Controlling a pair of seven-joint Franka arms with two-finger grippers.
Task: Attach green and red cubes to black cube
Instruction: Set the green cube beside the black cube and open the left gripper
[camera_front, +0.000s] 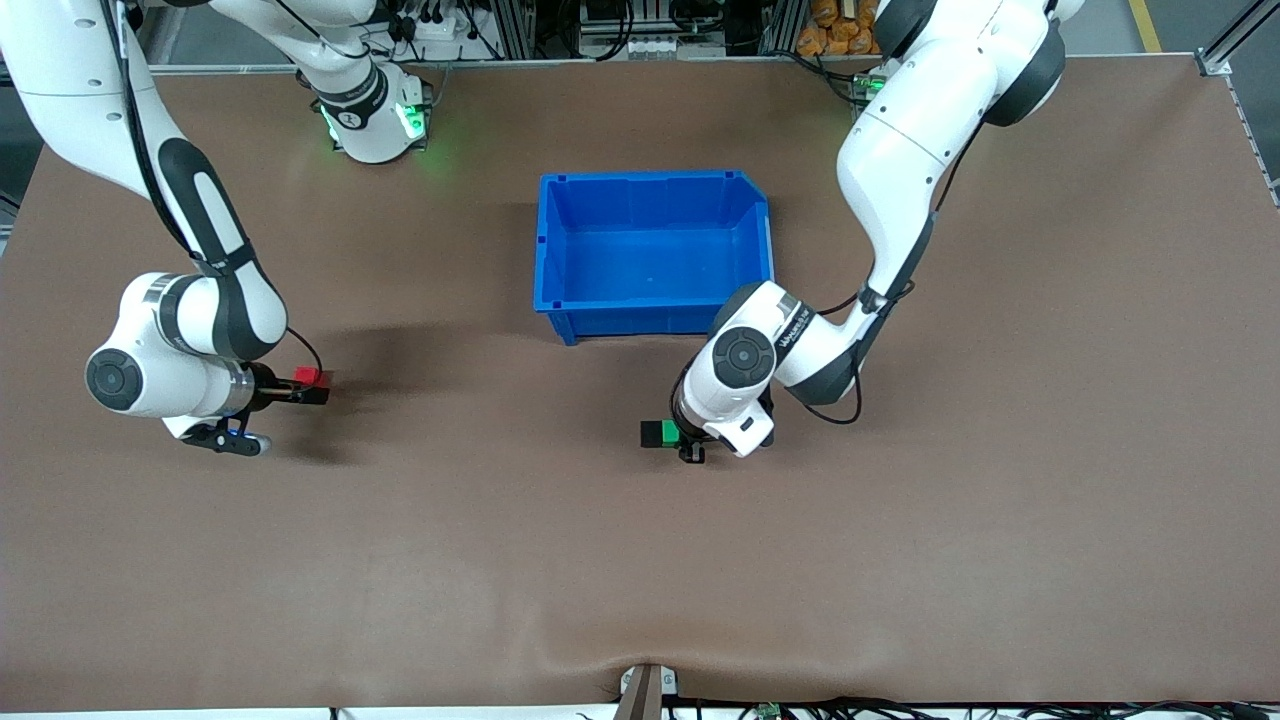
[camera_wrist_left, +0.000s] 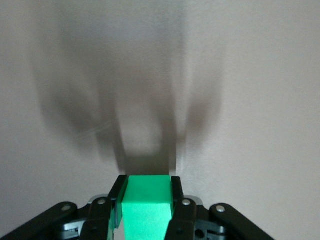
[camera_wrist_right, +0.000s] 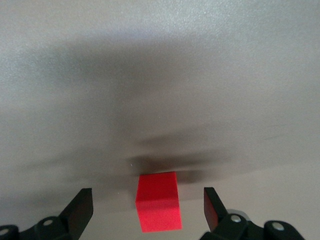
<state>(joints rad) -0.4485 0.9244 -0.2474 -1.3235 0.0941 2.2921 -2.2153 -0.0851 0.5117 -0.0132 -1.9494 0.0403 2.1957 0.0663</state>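
Note:
The green cube (camera_front: 669, 432) (camera_wrist_left: 146, 205) sits clamped between the fingers of my left gripper (camera_front: 668, 436) (camera_wrist_left: 146, 181), low over the table and nearer the front camera than the blue bin. Its shadow lies right at the cube's end. The red cube (camera_front: 307, 376) (camera_wrist_right: 158, 200) rests on the table toward the right arm's end. My right gripper (camera_front: 309, 386) (camera_wrist_right: 147, 196) is open around it, with a gap on each side between cube and fingers (camera_wrist_right: 82, 202). The black cube shows in no view.
An empty blue bin (camera_front: 650, 178) stands on the brown table (camera_front: 600, 560) between the two arms, farther from the front camera than both cubes. A small bracket (camera_front: 645, 690) juts from the table's front edge.

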